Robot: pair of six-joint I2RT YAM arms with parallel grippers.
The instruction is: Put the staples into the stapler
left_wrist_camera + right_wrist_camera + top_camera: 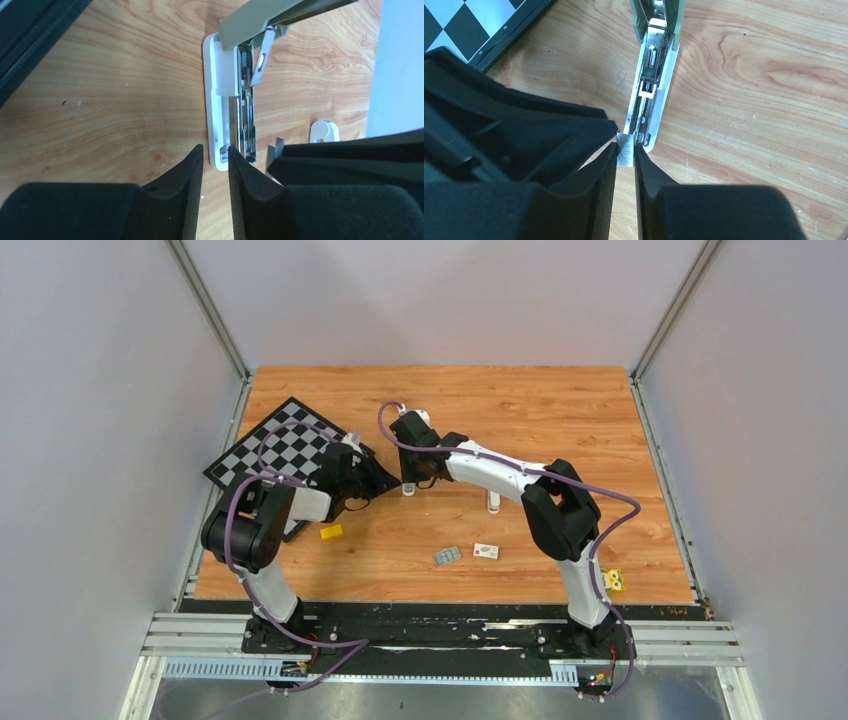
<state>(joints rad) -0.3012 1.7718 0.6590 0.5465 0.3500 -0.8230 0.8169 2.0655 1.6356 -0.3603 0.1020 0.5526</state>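
One bench (600, 420) carries the open stapler (655, 82). My left end effector (216, 159) sits at its nose, narrowly apart; I cannot tell whether it grips. My right end effector (625, 154) is clamped on the staples (625, 142) at the stapler's open front. If tilted, the strip could jam or crumble.

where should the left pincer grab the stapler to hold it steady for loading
Grip the stapler by its white base at the free front end, across the narrow width, coming in low from that end. The lid stands raised over the hinge end, and the metal channel must be left clear.
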